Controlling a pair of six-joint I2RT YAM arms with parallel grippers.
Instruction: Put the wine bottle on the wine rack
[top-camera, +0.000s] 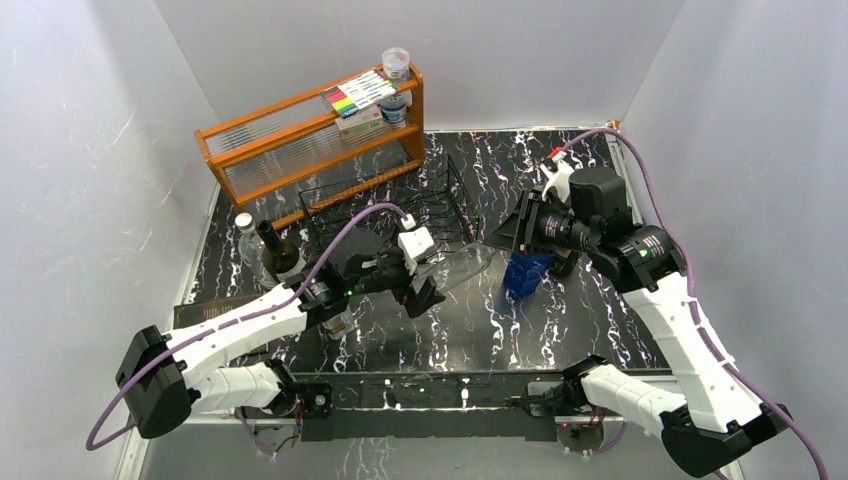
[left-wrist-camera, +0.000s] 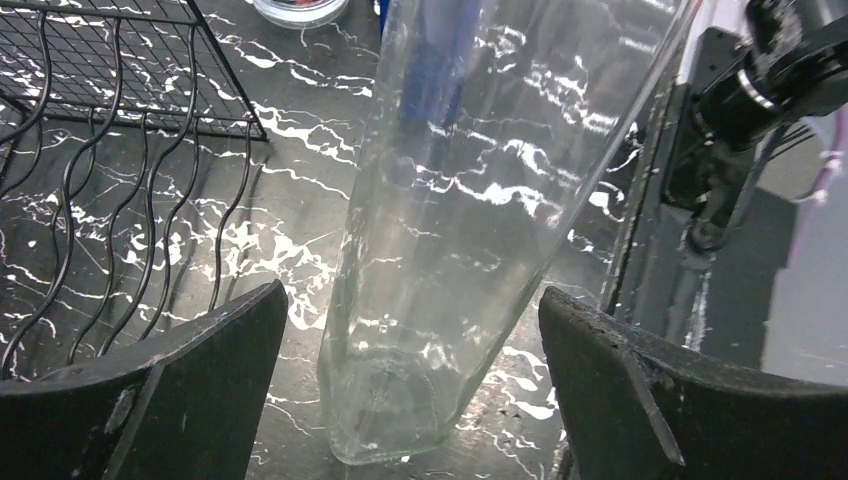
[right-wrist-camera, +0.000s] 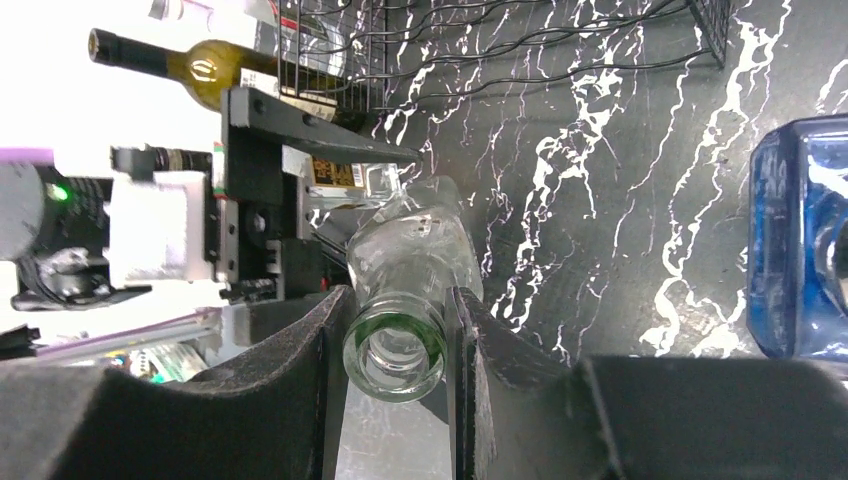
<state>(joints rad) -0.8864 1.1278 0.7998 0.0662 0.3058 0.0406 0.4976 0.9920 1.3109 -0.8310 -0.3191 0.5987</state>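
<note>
The wine bottle (top-camera: 462, 265) is clear, empty glass and leans between my two grippers. My right gripper (top-camera: 503, 238) is shut on its neck; the right wrist view shows both pads pressed on the neck just below the open mouth (right-wrist-camera: 395, 347). My left gripper (left-wrist-camera: 410, 300) is open, one jaw on each side of the bottle's base (left-wrist-camera: 400, 400), with gaps on both sides. The base is in the air, well above the table top. The black wire wine rack (top-camera: 400, 205) stands just behind the left gripper and holds no bottles.
An orange wooden shelf (top-camera: 310, 140) with boxes and jars stands at the back left. A dark green wine bottle (top-camera: 280, 255) and a clear capped bottle (top-camera: 244, 230) stand left of the rack. A blue bottle (top-camera: 525, 272) stands under my right gripper.
</note>
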